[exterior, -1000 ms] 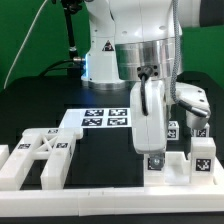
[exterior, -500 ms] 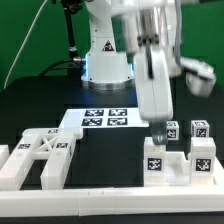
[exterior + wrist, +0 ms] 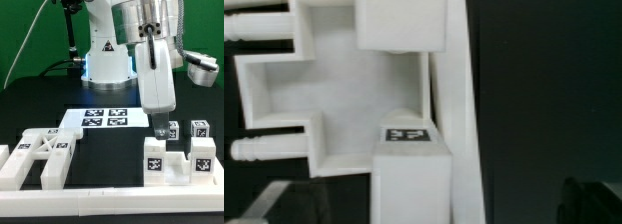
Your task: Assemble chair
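Observation:
Several white chair pieces with black-and-white tags lie along the table's front. A blocky piece (image 3: 166,162) with raised corner posts rests at the exterior view's right, and my gripper (image 3: 160,128) hangs just above it, open and holding nothing. In the wrist view the same piece (image 3: 349,90) fills the left half of the frame, showing one tag (image 3: 406,133) and side pegs (image 3: 253,151). My dark fingertips (image 3: 267,204) stand far apart at the picture's edge, clear of the piece. A cross-braced piece (image 3: 38,156) lies at the exterior view's left. Two small tagged blocks (image 3: 201,129) stand behind the right piece.
The marker board (image 3: 103,118) lies flat mid-table in front of the robot's base (image 3: 105,62). A long white border rail (image 3: 110,192) runs along the front edge. Black tabletop shows between the two chair pieces.
My gripper was down at the right piece a second ago. It has let go, opened wide and risen above the piece, which stays on the table.

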Controlling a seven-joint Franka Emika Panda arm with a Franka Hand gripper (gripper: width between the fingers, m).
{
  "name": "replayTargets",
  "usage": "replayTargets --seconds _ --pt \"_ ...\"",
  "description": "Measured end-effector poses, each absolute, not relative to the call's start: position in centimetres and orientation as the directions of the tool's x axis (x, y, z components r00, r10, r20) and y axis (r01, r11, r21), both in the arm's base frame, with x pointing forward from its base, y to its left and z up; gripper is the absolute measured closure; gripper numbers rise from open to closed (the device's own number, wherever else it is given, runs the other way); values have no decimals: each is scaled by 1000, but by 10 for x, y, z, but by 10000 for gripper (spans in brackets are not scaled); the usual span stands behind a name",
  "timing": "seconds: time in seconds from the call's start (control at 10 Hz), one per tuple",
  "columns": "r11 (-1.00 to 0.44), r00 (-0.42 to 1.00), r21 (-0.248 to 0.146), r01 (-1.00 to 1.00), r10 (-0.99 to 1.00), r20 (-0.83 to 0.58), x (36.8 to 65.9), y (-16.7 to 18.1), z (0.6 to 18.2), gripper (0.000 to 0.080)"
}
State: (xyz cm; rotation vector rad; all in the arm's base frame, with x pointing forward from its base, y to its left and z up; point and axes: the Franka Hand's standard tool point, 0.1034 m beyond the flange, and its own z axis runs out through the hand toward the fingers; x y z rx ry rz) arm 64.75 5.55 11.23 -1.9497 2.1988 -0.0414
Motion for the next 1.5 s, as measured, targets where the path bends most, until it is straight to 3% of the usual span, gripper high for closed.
replayTargets --seconds 0.1,0.4,0.7,1.2,1.5 --pt "95 -75 -161 -982 -989 -126 647 56 112 151" --pt "-214 232 -208 -954 -971 -61 639 63 117 151" --pt "-545 552 -211 -811 -833 29 622 67 112 151" --pt "-786 781 -195 -587 -613 118 624 62 112 151" --pt "-958 909 -98 -269 -286 303 601 35 99 151"
